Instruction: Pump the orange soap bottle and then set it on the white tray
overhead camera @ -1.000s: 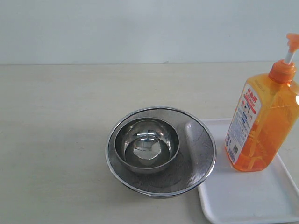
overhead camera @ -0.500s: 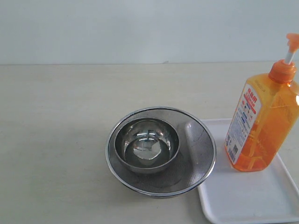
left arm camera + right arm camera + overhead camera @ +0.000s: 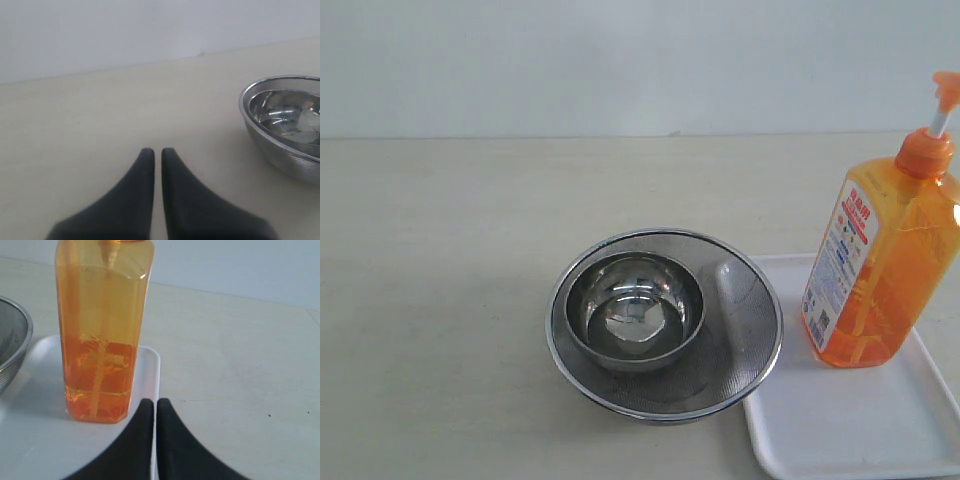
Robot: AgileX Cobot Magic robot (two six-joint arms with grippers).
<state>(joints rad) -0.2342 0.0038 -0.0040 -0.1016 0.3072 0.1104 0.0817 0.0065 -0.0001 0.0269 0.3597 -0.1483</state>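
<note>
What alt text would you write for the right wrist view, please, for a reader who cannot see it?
The orange soap bottle stands upright on the white tray. The right gripper, shut and empty, hangs close to the bottle's base without touching it. The rim of a steel strainer bowl shows at the frame's edge.

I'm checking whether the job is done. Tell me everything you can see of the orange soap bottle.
The soap bottle is tall, translucent orange plastic, with an orange collar, white stem and raised orange pump head. A white-and-red label covers one face. Liquid fills most of it; a dip tube shows inside. It stands upright on the white tray, apart from the strainer. Nothing grips it.
</note>
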